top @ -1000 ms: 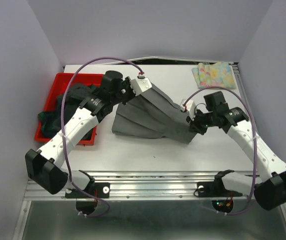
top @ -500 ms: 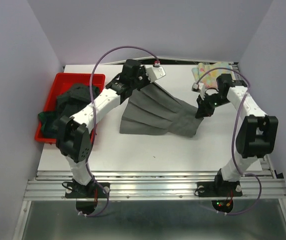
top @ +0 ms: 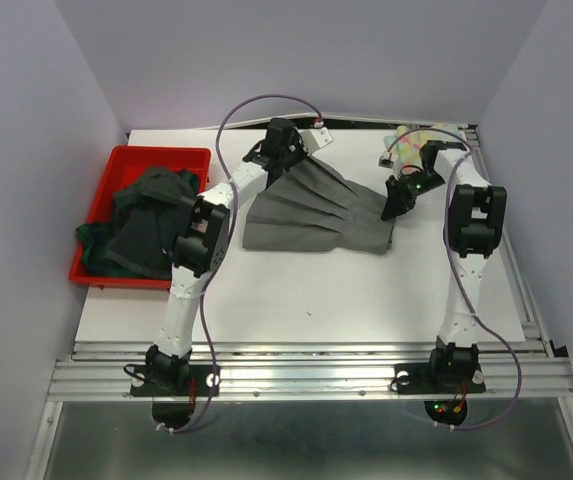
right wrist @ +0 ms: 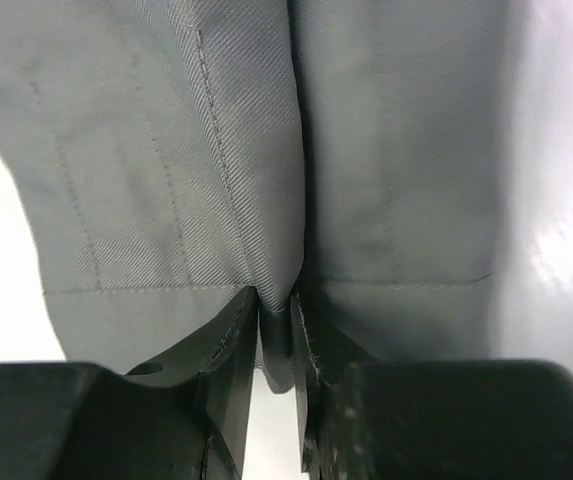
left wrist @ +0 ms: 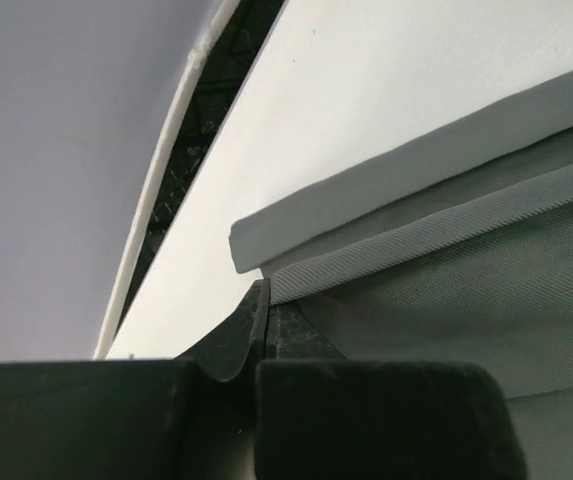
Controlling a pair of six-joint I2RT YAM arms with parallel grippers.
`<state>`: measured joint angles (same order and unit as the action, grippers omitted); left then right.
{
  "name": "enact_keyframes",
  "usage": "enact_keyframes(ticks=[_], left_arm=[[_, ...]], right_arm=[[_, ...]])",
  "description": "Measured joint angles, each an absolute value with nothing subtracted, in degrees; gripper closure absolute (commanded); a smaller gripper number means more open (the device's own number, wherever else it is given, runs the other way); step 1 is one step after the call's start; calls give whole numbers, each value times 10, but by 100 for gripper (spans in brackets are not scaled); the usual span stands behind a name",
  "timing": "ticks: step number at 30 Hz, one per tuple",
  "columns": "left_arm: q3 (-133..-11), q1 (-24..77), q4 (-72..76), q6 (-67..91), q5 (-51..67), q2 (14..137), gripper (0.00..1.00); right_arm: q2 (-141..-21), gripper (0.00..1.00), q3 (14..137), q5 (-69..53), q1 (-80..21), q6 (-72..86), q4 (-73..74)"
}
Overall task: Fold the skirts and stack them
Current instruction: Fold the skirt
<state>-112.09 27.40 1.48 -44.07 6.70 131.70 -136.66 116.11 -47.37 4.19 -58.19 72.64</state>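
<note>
Where the grey pleated skirt [top: 316,210] lies: spread over the white table [top: 316,300], around the middle and toward the far side, with its pleat lines slanting across it. Its widest edge faces the left side.
Skirt's held points: the far-left corner sits at the left gripper and the right edge at the right gripper, so the cloth spans the space between the two.
Left gripper [left wrist: 262,300]: closed tight, the fingertips meeting with no gap. The corner of the skirt's banded edge runs into the pinch, so it grips that corner clear of the table.
Right gripper [right wrist: 274,300]: narrow, the two fingers a slit apart. A puckered fold of the grey skirt sits between them, and white table shows through the slit beside the cloth.
Left arm: stretched long from its base toward the far edge, ending at the skirt's far-left corner.
Right arm: raised steeply from its base along the right side, then bent back left and down to the skirt's right edge.
Pastel floral skirt [top: 436,135]: folded at the far right corner of the table, partly hidden behind the right arm and apart from the grey skirt.
Red bin [top: 166,152]: on the left part of the table, just beside the left arm.
Dark skirts [top: 146,215]: heaped inside the red bin, dark grey and dark green cloth, one end hanging over the bin's left rim.
Cables: one purple cable arcs above each arm.
</note>
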Motion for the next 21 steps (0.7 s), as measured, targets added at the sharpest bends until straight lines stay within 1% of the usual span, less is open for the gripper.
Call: enact_keyframes(ticks=[1, 2, 4, 5, 6, 7, 12, 14, 17, 20, 21], left_arm=[[-1131, 272, 16, -439, 61, 1334, 94], [-1136, 270, 17, -437, 56, 1347, 76], [-1150, 269, 17, -430, 42, 1370, 55], [-1158, 268, 18, -428, 34, 1380, 36], [-1161, 267, 17, -428, 28, 1385, 23], [-1170, 265, 14, -418, 11, 1390, 18], [-1213, 261, -1, -381, -26, 1385, 17], [-1214, 261, -26, -361, -33, 1357, 17], [-1174, 259, -75, -319, -31, 1272, 17], [-1093, 258, -115, -273, -8, 1143, 20], [-1053, 257, -123, -249, 8, 1084, 23]], right_arm=[[-1380, 75, 1172, -474, 42, -571, 724], [-1390, 74, 1180, -474, 43, -560, 720], [-1398, 74, 1185, -473, 44, -531, 711], [-1398, 72, 1185, -472, 44, -521, 707], [-1396, 71, 1183, -471, 44, -509, 698], [-1395, 71, 1180, -470, 44, -495, 686], [-1370, 71, 1123, -471, 46, -434, 635], [-1355, 72, 1090, -462, 45, -400, 608], [-1330, 72, 1031, -461, 43, -332, 569], [-1306, 72, 979, -469, 37, -270, 539], [-1294, 72, 950, -474, 34, -243, 520]])
